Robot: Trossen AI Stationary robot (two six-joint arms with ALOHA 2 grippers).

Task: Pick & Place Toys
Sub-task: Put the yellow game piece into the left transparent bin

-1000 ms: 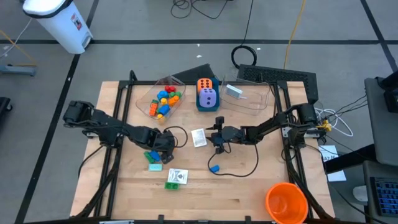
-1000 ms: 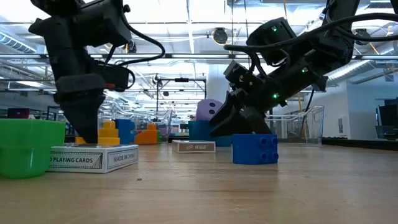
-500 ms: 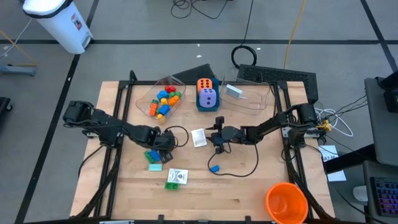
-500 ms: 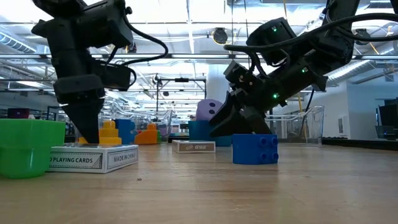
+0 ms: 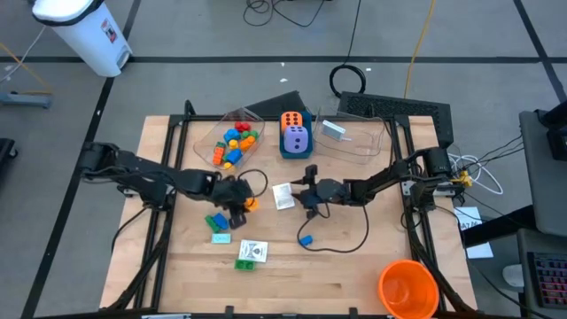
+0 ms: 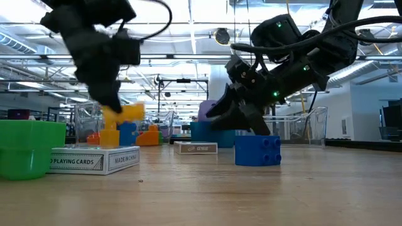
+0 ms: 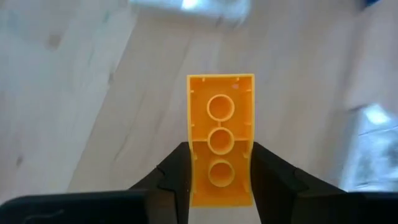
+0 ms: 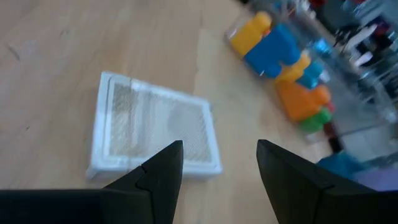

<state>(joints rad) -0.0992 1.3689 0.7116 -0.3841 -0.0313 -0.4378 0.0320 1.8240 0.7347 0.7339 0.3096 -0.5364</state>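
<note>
Left gripper [image 7: 221, 177] now clamped on yellow brick [image 7: 220, 138], lifted off the table, just right of green brick [image 5: 216, 221] (was down there a second ago). Next: carry to tub [image 5: 255, 127]. Right gripper [image 8: 219, 165] apart, over card [image 8: 155, 132].

Bright overhead light — wrist views blurred

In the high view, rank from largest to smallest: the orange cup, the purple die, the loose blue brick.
1. orange cup
2. purple die
3. loose blue brick

All three rest at about table height, so nearness barely affects the ranking.
</note>
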